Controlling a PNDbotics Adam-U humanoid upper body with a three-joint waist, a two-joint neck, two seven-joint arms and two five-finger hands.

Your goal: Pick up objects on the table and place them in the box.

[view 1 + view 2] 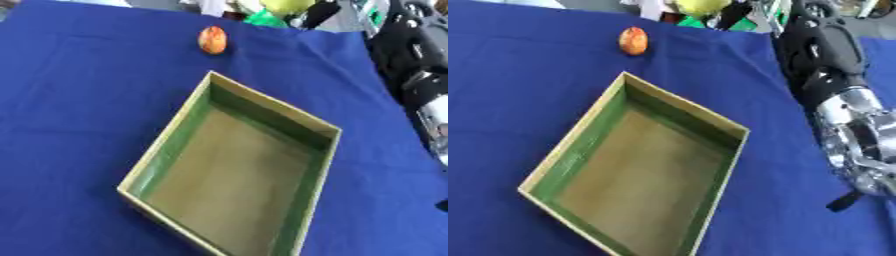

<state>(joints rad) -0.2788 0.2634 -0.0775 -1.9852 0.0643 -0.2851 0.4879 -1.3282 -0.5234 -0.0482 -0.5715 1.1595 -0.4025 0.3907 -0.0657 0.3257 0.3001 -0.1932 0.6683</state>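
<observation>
Blue cloth (79, 100) is covering the whole table, and clutter is crowding the far edge at twelve o'clock. Looking through my left eye view first, I am seeing the box (188, 117) lying open and askew at the centre, green on its inner walls and with nothing inside it. An orange-red ball (213, 40), small and egg-shaped, is sitting on the cloth at about twelve o'clock from the box, well apart from its far corner. The black and silver bulk of my right arm is showing at three o'clock in this view.

Turning to the right eye view, my right arm (829, 55) is coming in along the right side, black above and silver lower down. My right hand (868, 165) is hanging at about four o'clock, over the cloth beside the box and touching neither it nor the ball. It is carrying nothing, but I cannot tell how far its fingers are spread. My left hand is not showing in either view.

I judge that I am at the very start: nothing is boxed yet. Next I am needing to reach to twelve o'clock, past the box's far corner, close round the ball, and carry it back over the rim.
</observation>
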